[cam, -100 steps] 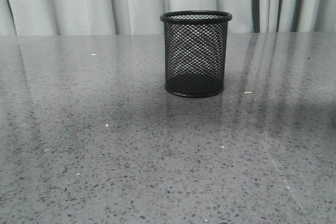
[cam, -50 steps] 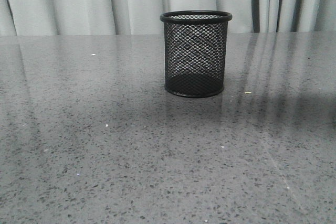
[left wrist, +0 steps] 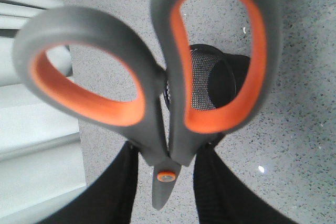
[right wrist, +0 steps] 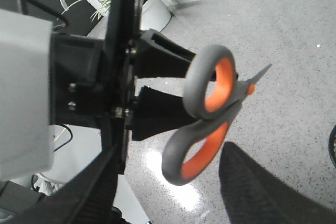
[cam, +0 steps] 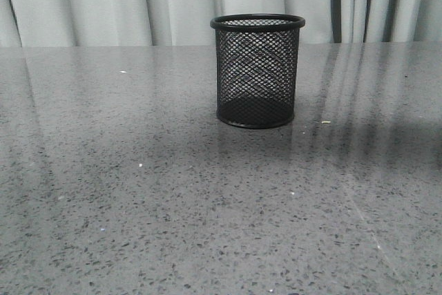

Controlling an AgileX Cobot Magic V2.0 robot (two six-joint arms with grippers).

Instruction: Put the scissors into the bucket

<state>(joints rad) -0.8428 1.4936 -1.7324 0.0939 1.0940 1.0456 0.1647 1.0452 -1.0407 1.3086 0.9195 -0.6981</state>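
Your left gripper (left wrist: 164,174) is clamped on the scissors (left wrist: 157,85), held off to the side of the bucket (cam: 257,70) standing on the table (cam: 138,198). Your right gripper (right wrist: 173,192) is spread, holding nothing.

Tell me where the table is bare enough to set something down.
Nearly everywhere in the front view: left of the bucket, right of it, and the broad near stretch of table before it. Only the bucket stands there. The scissors are off the table in the left gripper.

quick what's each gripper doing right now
Left gripper: closed on the scissors, held above the table.
Right gripper: open, holding nothing.
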